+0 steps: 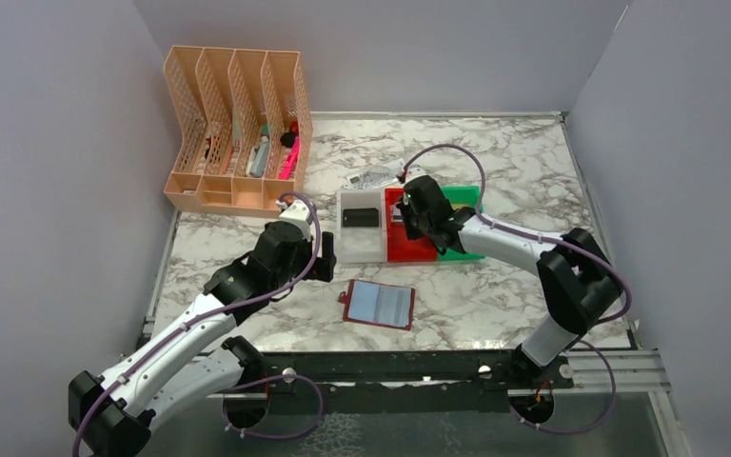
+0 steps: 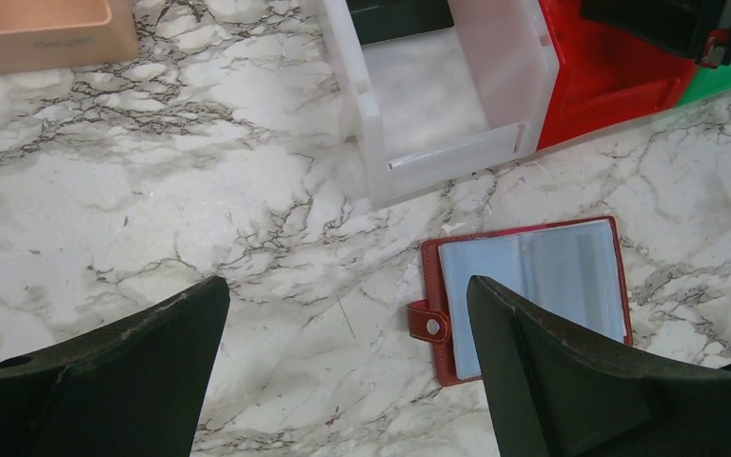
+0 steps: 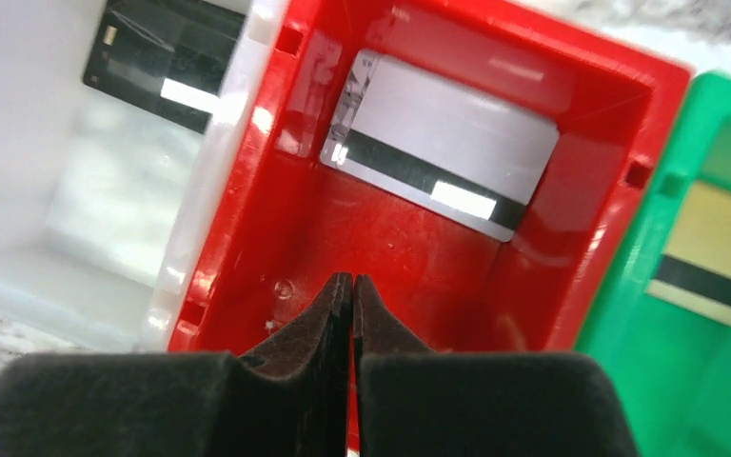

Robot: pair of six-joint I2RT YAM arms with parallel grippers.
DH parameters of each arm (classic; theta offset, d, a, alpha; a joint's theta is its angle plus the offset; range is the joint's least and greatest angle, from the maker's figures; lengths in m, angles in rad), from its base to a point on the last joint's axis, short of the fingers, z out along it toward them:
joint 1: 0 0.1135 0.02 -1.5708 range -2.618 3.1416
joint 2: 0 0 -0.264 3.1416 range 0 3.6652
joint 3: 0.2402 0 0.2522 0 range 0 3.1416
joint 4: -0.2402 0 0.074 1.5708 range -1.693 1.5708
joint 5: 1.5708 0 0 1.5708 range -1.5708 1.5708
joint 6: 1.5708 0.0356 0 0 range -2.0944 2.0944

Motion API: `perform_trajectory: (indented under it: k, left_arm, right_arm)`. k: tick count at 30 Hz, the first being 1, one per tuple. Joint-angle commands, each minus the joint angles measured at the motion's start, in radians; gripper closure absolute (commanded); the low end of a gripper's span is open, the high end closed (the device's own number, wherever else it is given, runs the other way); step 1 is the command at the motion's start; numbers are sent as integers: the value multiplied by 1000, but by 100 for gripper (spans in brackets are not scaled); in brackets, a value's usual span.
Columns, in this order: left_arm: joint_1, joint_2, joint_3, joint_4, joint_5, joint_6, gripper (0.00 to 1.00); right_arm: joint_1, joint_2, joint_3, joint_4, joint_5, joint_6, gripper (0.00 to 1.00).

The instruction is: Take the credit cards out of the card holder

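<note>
The fingers [image 3: 319, 328] of the right gripper [image 3: 352, 283] are pressed flat together, tip to tip, with nothing caught between them. They point down into the red bin [image 3: 271, 243], above its bare floor and clear of the pale silver card [image 3: 443, 143], which lies face down at the far end of that bin with its dark stripe showing.

Over on the other side, the left gripper [image 2: 345, 286] has its fingers [image 2: 138, 357] spread as wide as they seem to go, and they hold nothing. It hangs over the marble table [image 2: 152, 190], just to the left of the white bin [image 2: 371, 143]. From its own camera, one fingertip overlaps the near corner of the card holder [image 2: 533, 276]. It does not touch the holder.

The card holder lies open and flat on the table, near the front and between the two arms, apart from the bins. Its bluish-clear sleeves face up and the small snap tab sticks out on the left arm's side.

The other credit cards sit one to a bin: a black card [image 3: 167, 62] in the white bin and a gold card [image 3: 714, 248] in the green bin [image 3: 647, 362]. The three bins stand touching in a row. A peach desk organiser [image 1: 233, 129] stands in the far left corner.
</note>
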Motion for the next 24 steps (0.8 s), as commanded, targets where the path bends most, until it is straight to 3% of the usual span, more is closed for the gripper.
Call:
perform_trajectory:
  k: [1,12,24]
  left_arm:
    - [7,-1,2,9,21,9,1]
    - [7,-1,1,10,23,11,1]
    - [10,5,1,11,25,11,1]
  right_arm:
    - [-3,77,7,-34,24,152,92]
    - [-2,220,113,-5,183,108,92]
    - [-2,231,115,51,236,90,85]
